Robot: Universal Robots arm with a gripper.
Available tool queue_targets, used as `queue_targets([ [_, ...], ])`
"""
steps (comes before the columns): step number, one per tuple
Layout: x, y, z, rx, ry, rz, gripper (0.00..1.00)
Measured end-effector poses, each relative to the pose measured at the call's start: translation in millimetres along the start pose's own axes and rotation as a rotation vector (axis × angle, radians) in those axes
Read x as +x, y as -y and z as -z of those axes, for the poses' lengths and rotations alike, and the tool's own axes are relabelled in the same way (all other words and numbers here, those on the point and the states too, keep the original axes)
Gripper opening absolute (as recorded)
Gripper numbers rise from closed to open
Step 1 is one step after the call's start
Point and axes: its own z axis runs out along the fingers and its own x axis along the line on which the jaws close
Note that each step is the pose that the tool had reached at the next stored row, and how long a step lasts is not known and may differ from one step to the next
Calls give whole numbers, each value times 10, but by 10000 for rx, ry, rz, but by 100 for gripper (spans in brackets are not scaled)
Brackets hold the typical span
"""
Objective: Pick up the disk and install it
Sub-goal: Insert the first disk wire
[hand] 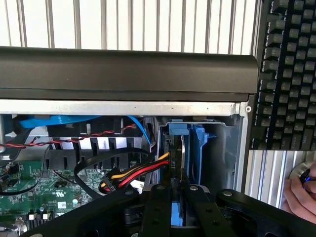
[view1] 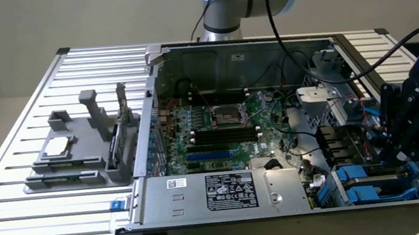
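Disk point(hand: 188, 148) edge-on in hand point(hand: 178, 193), inside bay point(hand: 223, 148)

A computer case point(view1: 284, 232) lies on the tabletop point(view1: 18, 231), with a fixture point(view1: 82, 166) beside it at the exterior view's left and a processor chip point(view1: 56, 146) on top of that. Inside, the motherboard point(view1: 211, 135) lies mid-case and the power-supply box point(view1: 225, 192) along the nearest wall. In the drive bay point(hand: 224, 148) at the exterior view's right, the disk point(hand: 178, 148) stands on edge, pinched by the end effector point(hand: 177, 197); a keyboard point(hand: 289, 74) lies just outside that corner
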Motion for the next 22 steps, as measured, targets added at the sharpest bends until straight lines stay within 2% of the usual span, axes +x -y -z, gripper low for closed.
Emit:
queue_targets([
  [22,30,-7,-52,2,8,-23,16],
])
